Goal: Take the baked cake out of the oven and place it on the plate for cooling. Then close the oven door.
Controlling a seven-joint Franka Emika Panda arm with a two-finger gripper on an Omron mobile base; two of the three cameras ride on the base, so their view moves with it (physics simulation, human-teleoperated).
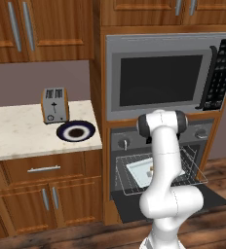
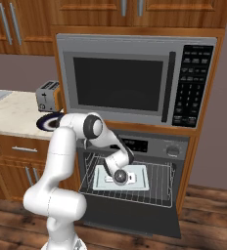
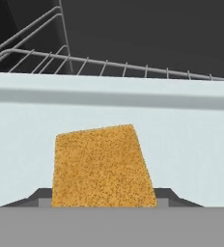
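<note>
Golden-brown and speckled, the cake (image 3: 102, 166) sits right under the hand camera, flat on the pale tray (image 3: 191, 144), with the tray's raised far rim just beyond it and the wire rack (image 3: 85, 62) past that. Two dark finger tips peek out either side of the cake's near edge, so the gripper (image 3: 103, 200) looks spread about as wide as the cake, one tip on each side; I can't tell if they're actually touching it.

From the right side, the arm reaches down into the open oven (image 2: 176, 168), its wrist low over the tray (image 2: 140, 178) on the rack. The oven door (image 2: 130, 215) lies dropped flat toward the floor. From the left, the arm's upright link hides most of the tray (image 1: 137, 170).

Up on the counter (image 1: 22, 136), the plate (image 1: 76, 132) waits, navy rim and brown centre, just in front of the toaster (image 1: 55, 104). It's close beside the oven cabinet, just to the left.

Above, the microwave (image 2: 135, 78) has a keypad with pale lettering, far too small to read. The oven's dark display strip shows faint marks, equally unreadable.
</note>
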